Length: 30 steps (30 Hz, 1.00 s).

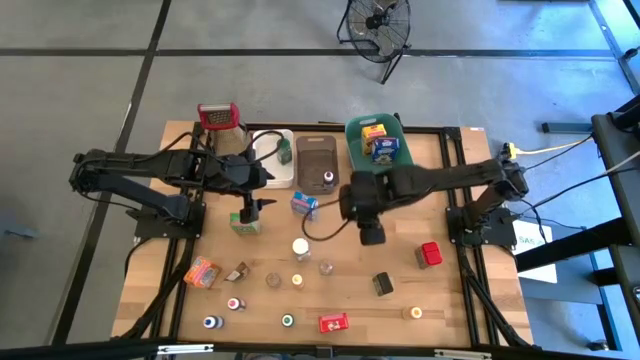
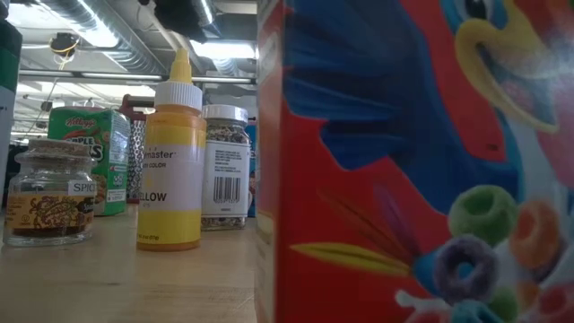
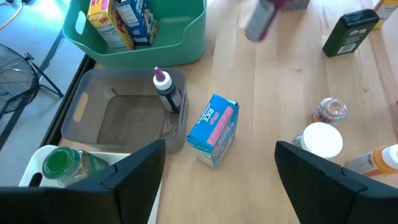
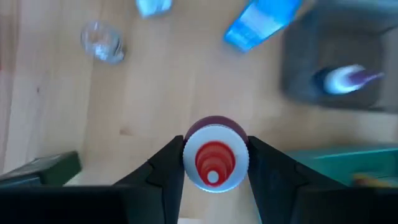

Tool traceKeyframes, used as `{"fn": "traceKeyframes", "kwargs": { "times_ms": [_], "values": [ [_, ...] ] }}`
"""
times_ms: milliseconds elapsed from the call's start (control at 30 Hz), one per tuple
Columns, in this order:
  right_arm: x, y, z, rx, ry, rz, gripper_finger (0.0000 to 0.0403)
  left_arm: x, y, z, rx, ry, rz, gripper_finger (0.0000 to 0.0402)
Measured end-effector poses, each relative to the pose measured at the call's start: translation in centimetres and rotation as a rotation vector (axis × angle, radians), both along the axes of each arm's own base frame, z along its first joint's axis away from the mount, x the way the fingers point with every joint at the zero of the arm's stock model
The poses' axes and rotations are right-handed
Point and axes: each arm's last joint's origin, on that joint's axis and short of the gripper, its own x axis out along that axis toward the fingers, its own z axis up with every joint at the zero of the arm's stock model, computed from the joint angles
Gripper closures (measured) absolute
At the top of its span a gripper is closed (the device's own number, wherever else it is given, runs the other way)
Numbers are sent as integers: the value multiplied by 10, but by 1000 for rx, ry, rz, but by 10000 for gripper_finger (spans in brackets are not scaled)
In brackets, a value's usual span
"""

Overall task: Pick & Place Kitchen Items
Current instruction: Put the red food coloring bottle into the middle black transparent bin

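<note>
Two fingers of the right gripper (image 4: 213, 163) are clamped on the neck of a red-capped bottle (image 4: 213, 158), carried upright above the table (image 1: 450, 290) beside the brown bin (image 1: 316, 160), presumably for sorting there or into the teal bin (image 1: 352, 150). The left gripper (image 3: 217, 168) hangs spread wide and empty above the blue rice box (image 3: 213, 129). Other items stay scattered, awaiting collection.
</note>
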Motion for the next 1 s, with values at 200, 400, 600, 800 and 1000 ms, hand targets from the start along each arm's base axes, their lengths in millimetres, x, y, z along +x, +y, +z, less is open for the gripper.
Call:
{"fn": "traceKeyframes", "kwargs": {
  "times_ms": [200,400,600,800,1000],
  "values": [
    [8,-31,50,-49,-182,50,253,-2,0,-2,-5,23,5,103],
    [12,-84,74,-106,-330,-22,253,-2,0,-2,-5,23,6,103],
    [20,-141,56,-41,-305,-104,253,-2,0,-2,1,35,1,103],
    [44,-178,12,25,-230,-118,253,-2,0,-3,2,37,0,103],
    [61,-199,-28,56,-138,-142,253,-3,0,-3,3,42,-1,103]
  ]
}}
